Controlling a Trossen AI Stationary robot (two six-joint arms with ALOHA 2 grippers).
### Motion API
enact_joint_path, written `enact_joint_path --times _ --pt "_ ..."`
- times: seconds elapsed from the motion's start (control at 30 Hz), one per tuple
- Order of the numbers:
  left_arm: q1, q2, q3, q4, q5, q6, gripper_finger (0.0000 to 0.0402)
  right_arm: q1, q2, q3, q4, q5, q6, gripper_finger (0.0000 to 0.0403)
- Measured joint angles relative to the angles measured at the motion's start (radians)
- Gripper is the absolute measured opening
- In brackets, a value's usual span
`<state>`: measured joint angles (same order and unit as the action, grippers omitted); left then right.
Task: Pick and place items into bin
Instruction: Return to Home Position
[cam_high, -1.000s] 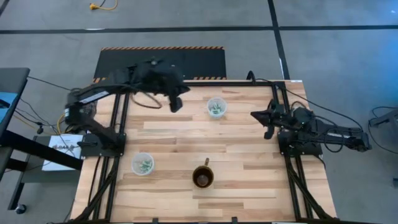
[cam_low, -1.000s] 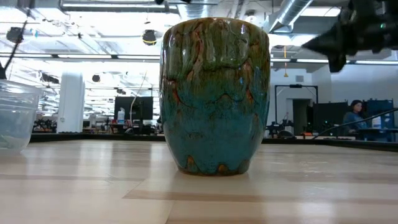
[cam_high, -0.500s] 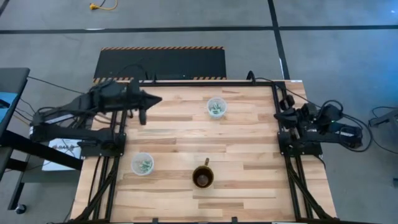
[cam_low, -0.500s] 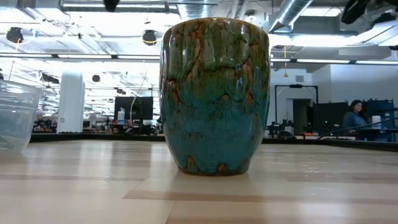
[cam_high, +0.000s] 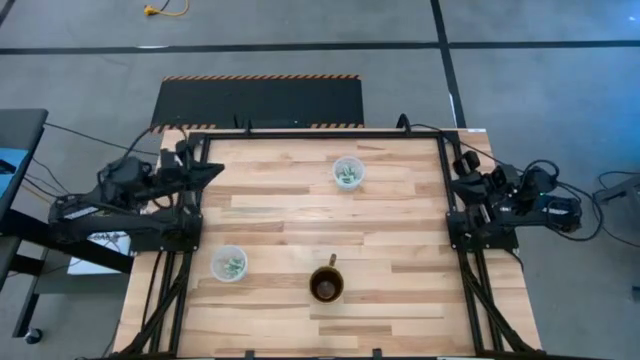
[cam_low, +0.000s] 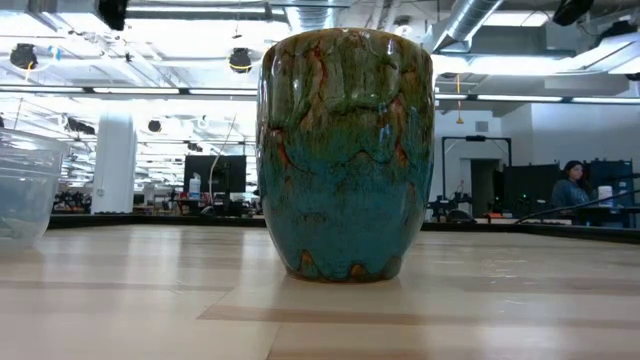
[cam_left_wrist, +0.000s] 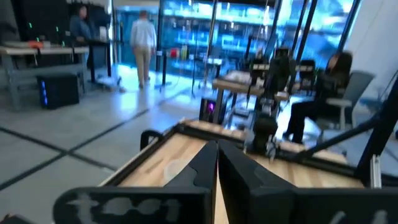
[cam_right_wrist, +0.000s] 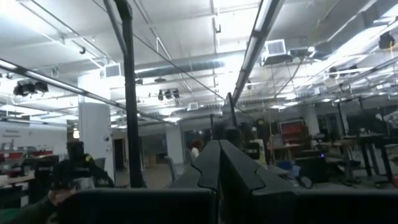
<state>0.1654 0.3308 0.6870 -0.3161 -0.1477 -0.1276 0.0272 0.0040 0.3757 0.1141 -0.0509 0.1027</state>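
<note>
Items: pale green-and-white crumpled pieces (cam_high: 347, 176). Every one that shows lies inside one of two transparent bins. None shows loose on the counter (cam_high: 400, 235).
Far bin (cam_high: 347, 163): upright, near the middle of the counter edge that borders the black mat (cam_high: 260, 100). It holds several pieces.
Second bin (cam_high: 229, 253): upright, toward the left-side corner of the opposite edge. It holds several pieces.
Mug (cam_high: 327, 286): upright, near the middle of that same opposite edge, well apart from both bins. It is not a task part.
Left fingers (cam_left_wrist: 202, 167): pressed together and holding nothing. The left arm (cam_high: 110, 195) is folded at the counter's left edge, fingers pointing inboard near the corner by the mat.
Right fingers (cam_right_wrist: 209, 163): pressed together and holding nothing. The right arm (cam_high: 520, 200) is folded at the right edge, outside the boards.
Step in hand: return to the rest pose, judged nearly complete on both sides.
Procedure: keep both pairs of fingers together. Finish each fold at that arm's own edge. Route no motion over the bins or the mug. Slow down before the stop so that no jolt tips a bin.
Risk: low, since both arms are well apart from everything on the counter.
</note>
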Motion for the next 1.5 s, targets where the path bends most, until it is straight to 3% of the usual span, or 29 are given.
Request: enact_joint_path --times 0.23,0.5,0.77,0.93,1.1,1.5 --pt "0.000 -0.185 -0.109 0.063 -0.005 -0.004 0.0002 0.005 0.000 -0.049 0.106 0.002 -0.007 0.0000" --pt "0.000 -0.329 -0.187 0.080 -0.022 -0.011 0.0002 0.005 0.000 -0.070 0.111 0.005 -0.006 0.0000" --pt "0.001 -0.325 -0.217 0.131 -0.022 -0.003 0.0002 0.006 0.000 -0.078 0.114 0.026 0.009 0.0000" --pt "0.001 -0.323 -0.349 0.405 0.005 0.000 0.0002 0.005 0.001 -0.181 0.272 0.042 0.038 0.0000" --pt "0.000 -0.323 -0.487 0.571 0.038 -0.024 0.0002 0.005 0.002 -0.253 0.374 0.046 0.059 0.0000" --pt "0.000 -0.323 -0.630 0.659 0.029 -0.097 0.0002 0.005 0.001 -0.367 0.479 0.053 0.097 0.0000"
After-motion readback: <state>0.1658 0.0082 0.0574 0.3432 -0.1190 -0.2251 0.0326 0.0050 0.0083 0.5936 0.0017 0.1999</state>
